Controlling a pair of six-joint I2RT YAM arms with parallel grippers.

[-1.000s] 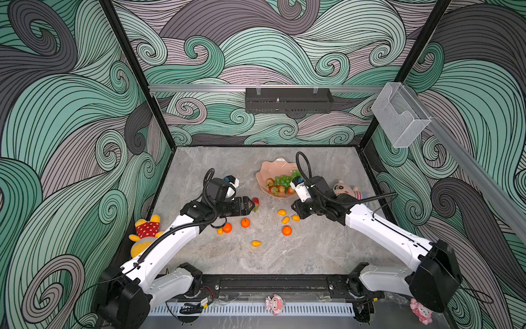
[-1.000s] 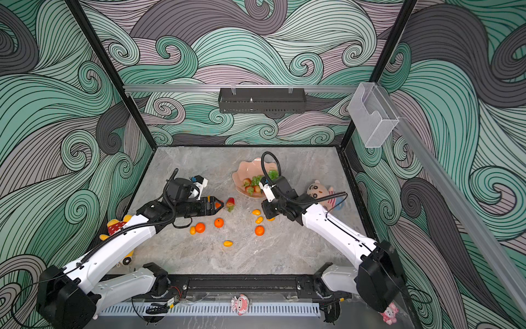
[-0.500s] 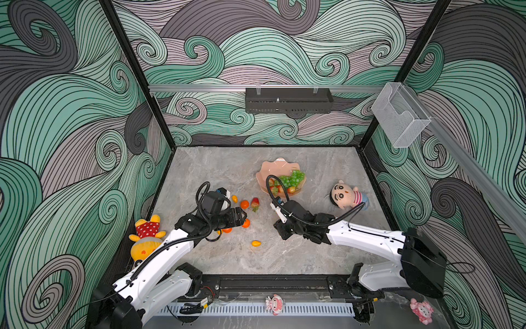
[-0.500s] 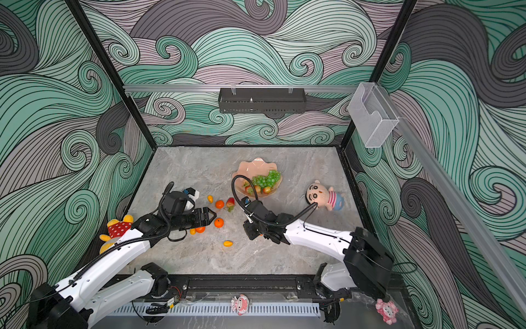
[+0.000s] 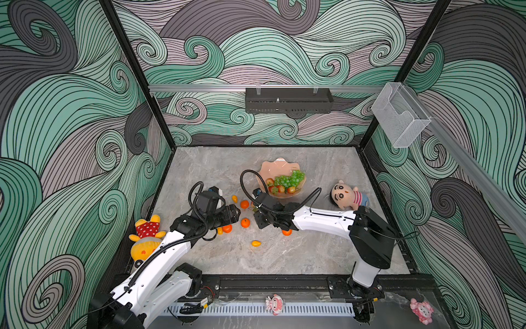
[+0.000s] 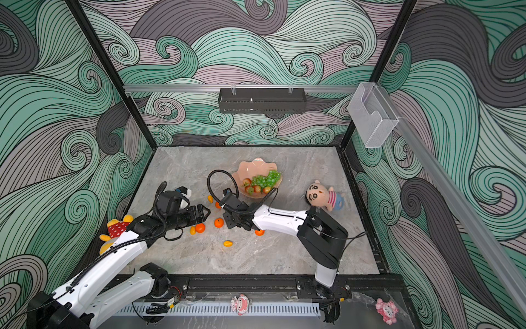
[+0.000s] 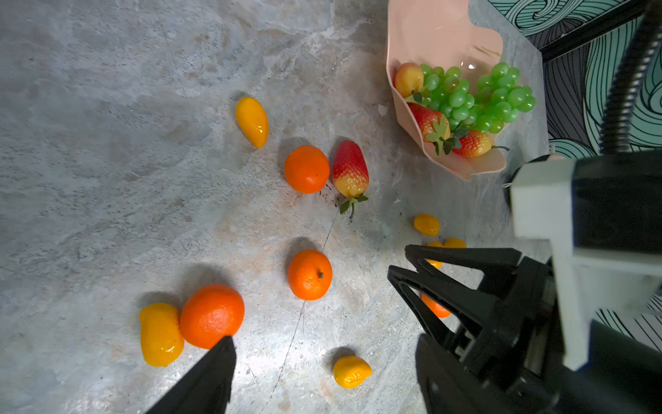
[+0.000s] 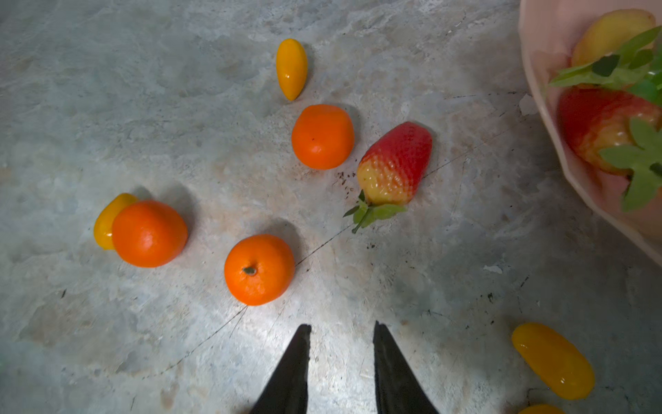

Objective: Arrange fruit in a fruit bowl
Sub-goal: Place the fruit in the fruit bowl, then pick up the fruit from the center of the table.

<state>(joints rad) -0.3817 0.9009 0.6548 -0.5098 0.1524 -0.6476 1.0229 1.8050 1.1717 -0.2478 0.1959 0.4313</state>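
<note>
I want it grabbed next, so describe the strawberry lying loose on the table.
The strawberry lies on its side on the grey stone-look table, outside the bowl. Dimpled, plastic-looking skin, red at the tip fading to yellow by its green leafy cap. A tangerine sits close beside it; contact unclear. Nothing grips it.

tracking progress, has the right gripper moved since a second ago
Yes: the right gripper has moved down and sideways, toward the left arm, and is now close to the loose tangerine.
</note>
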